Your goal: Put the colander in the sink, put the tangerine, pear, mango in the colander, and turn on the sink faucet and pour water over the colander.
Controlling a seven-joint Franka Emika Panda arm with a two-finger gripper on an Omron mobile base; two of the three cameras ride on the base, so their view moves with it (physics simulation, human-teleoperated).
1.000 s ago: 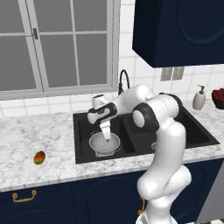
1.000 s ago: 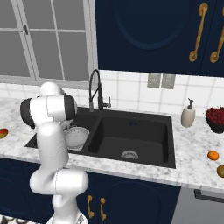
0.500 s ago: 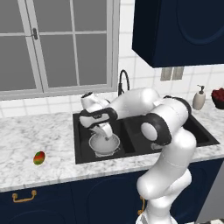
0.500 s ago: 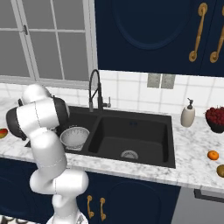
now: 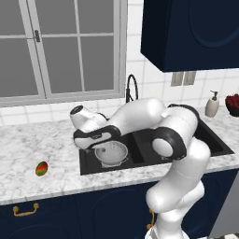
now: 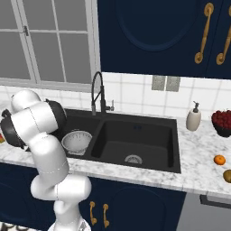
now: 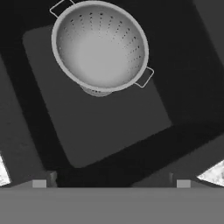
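The silver colander (image 5: pixel 111 153) stands upright and empty in the left basin of the black sink (image 5: pixel 140 140). It also shows as the colander (image 6: pixel 76 140) from the right and the colander (image 7: pixel 99 48) from the hand. My gripper (image 5: pixel 93 144) hangs open just left of it, above the basin's left part, with nothing between the fingertips (image 7: pixel 39 183). On the marble to the left lies the mango (image 5: pixel 41 169). Far right on the counter sit the tangerine (image 6: pixel 219 159) and the pear (image 6: pixel 228 176). The black faucet (image 6: pixel 96 92) arches behind the sink, and no water runs.
A pale soap pump bottle (image 6: pixel 193 119) and a bowl of red fruit (image 6: pixel 222 122) stand at the back right of the counter. The right basin (image 6: pixel 135 151) is bare with its silver drain. A window and dark blue cabinets rise behind the counter.
The arm has swung left, carrying the open gripper from directly over the colander to its left side. The colander stays in the left basin.
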